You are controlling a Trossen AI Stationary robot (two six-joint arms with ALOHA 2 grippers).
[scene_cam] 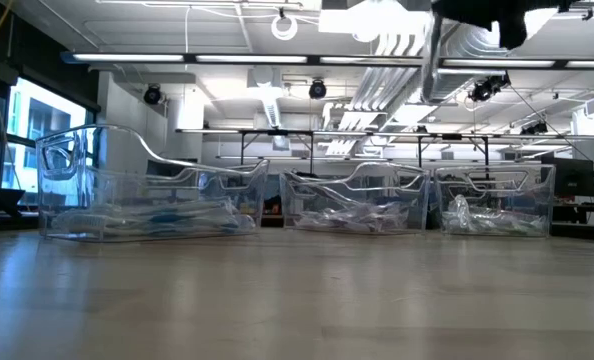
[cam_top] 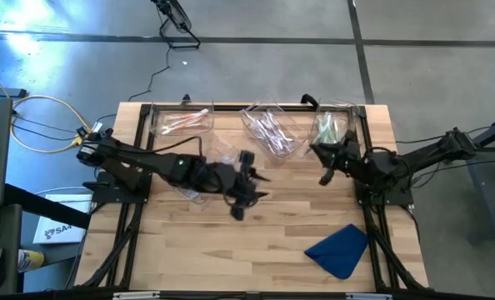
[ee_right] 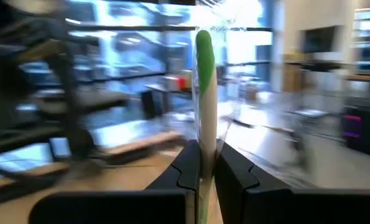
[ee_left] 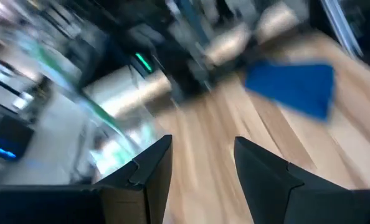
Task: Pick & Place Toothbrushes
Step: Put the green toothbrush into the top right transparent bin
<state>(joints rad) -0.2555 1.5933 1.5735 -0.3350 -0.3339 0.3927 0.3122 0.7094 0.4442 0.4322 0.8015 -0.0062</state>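
My right gripper (ee_right: pixel 202 163) is shut on a slim white toothbrush with a green end (ee_right: pixel 203 74). It hovers high over the table's far right part (cam_top: pixel 324 172), in front of the right clear bin (cam_top: pixel 332 127). In the low view the brush shows as a thin, near-upright stick (scene_cam: pixel 432 60) under the dark hand. My left gripper (ee_left: pixel 200 165) stands open with nothing between its fingers, above the table's middle (cam_top: pixel 246 190). More toothbrushes lie in the far bins: pinkish ones at the left (cam_top: pixel 181 122), clear ones in the middle (cam_top: pixel 272 132). My right gripper pinches the toothbrush between its two fingers (ee_right: pixel 186 167), on the white shaft (ee_right: pixel 203 146) below the green end. The brush runs up between the fingers, and its green end sticks out well past them. It is lifted clear of the table.
A blue cloth (cam_top: pixel 339 248) lies on the wood near the front right corner, also in the left wrist view (ee_left: pixel 294 87). Three clear bins line the far edge (scene_cam: pixel 357 205). Another clear plastic piece sits under my left arm (cam_top: pixel 218 157). Black frame rails run along both table sides.
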